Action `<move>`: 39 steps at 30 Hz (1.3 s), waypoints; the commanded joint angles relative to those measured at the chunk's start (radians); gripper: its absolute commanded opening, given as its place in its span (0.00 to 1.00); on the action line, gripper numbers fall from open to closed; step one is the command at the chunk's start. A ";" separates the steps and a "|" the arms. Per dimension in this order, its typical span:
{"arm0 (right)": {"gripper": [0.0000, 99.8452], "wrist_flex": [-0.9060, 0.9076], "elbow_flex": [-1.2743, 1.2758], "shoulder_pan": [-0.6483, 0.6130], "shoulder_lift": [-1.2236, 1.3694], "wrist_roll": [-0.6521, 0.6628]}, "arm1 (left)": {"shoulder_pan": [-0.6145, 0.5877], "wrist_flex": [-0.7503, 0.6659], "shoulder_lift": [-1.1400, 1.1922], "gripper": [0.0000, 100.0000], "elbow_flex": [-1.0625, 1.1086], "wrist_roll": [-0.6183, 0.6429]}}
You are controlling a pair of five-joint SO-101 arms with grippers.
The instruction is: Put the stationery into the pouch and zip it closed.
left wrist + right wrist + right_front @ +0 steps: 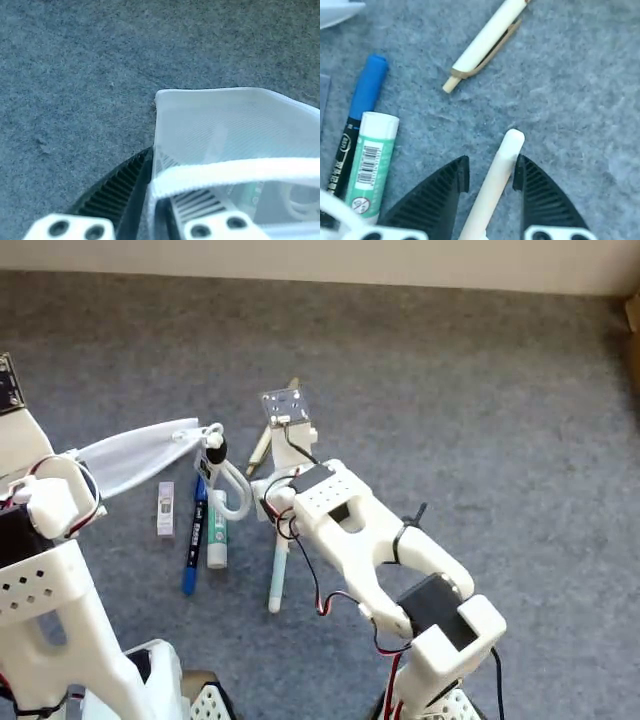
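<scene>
My left gripper (155, 197) is shut on the edge of the white mesh pouch (235, 125), which hangs off the carpet and stretches right from the left arm (55, 510) in the high view as pouch (135, 455). My right gripper (491, 162) is low over the carpet, open, with its fingers on either side of the top end of a white pen (495, 180) that lies flat, the pen (277, 575). A blue marker (191, 540), a green glue stick (217, 535), a small clear item (166, 508) and a beige pen (262, 445) lie loose beside it.
A white loop (232, 490) hangs from the pouch's right end over the marker and the glue stick. Grey carpet (480, 390) spreads open to the right and far side. The right arm's body (380, 550) slants over the carpet's near right.
</scene>
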 commanded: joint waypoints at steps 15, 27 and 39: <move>0.14 0.209 -0.249 0.019 0.176 -0.011 | -0.018 -0.017 0.016 0.01 0.024 0.008; 0.03 0.401 -0.506 0.059 0.352 -0.011 | -0.018 -0.014 0.016 0.01 0.024 0.008; 0.01 0.547 -0.590 0.108 0.352 -0.009 | -0.018 -0.012 0.016 0.01 0.025 0.006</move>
